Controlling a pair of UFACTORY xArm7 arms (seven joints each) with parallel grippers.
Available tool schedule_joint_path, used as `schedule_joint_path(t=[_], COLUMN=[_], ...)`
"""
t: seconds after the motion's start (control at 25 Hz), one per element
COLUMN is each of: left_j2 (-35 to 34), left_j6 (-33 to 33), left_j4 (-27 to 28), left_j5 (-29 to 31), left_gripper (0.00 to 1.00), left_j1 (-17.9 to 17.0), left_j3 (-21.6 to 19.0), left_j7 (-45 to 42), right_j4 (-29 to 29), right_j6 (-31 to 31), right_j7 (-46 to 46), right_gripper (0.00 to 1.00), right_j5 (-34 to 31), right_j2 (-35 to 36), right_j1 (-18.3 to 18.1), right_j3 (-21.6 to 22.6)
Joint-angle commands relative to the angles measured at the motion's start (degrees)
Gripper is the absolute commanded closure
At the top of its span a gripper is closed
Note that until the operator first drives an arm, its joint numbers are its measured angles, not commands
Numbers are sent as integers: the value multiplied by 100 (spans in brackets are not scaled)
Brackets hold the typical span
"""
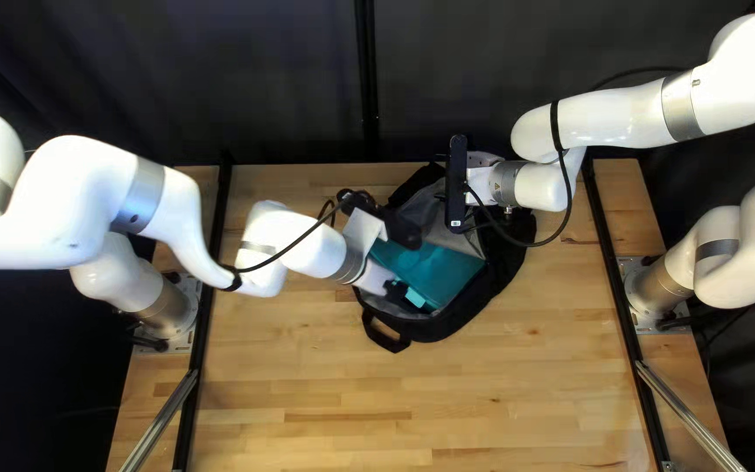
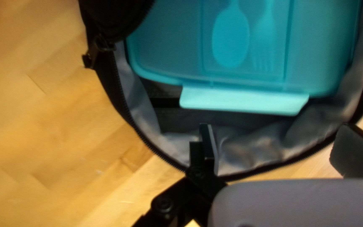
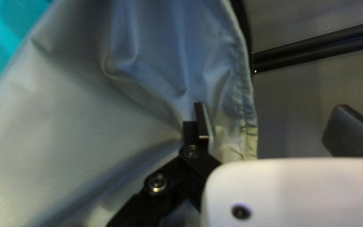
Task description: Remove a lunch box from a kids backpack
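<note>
Over the near-left rim of the open black backpack [image 1: 447,328] is my left gripper [image 1: 404,293], with the teal lunch box [image 1: 439,267] just beyond it. The left wrist view shows that left gripper [image 2: 274,149] open above the grey lining; the lunch box [image 2: 316,46] lies ahead inside the backpack [image 2: 122,101], its pale latch [image 2: 244,101] toward the fingers. My right arm's gripper, its mount [image 1: 474,188] showing, is at the backpack's far right. In the right wrist view this right gripper [image 3: 267,130] stands open, one finger against the grey lining [image 3: 85,113] of the flap.
A black strap handle [image 1: 386,336] sticks out from the backpack's near side onto the wooden table [image 1: 482,402]. A dark curtain [image 1: 290,79] hangs behind the far edge. Both arms reach in over the backpack, with loose black cables [image 1: 561,227].
</note>
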Motion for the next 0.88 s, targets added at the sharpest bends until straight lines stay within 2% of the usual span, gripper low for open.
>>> schedule_joint_path(t=[0.04, 0.28, 0.4, 0.64, 0.88], left_j2=[-307, -307, -308, 495, 1567], left_j6=[668, 668, 572, 1981, 3347], left_j4=[40, 40, 159, 1267, 2029], left_j5=[676, 676, 644, 1700, 2812], left_gripper=[0, 0, 0, 0, 0], left_j1=[328, 328, 268, 303, -31], left_j3=[-516, -516, -422, -1048, -1320], left_j7=[-909, -909, -562, -611, -898], right_j4=[0, 0, 0, 0, 0], right_j6=[0, 0, 0, 0, 0], right_j7=[0, 0, 0, 0, 0], right_gripper=[0, 0, 0, 0, 0], right_j5=[0, 0, 0, 0, 0], right_j2=[0, 0, 0, 0, 0], right_j1=[0, 0, 0, 0, 0], right_j3=[0, 0, 0, 0, 0])
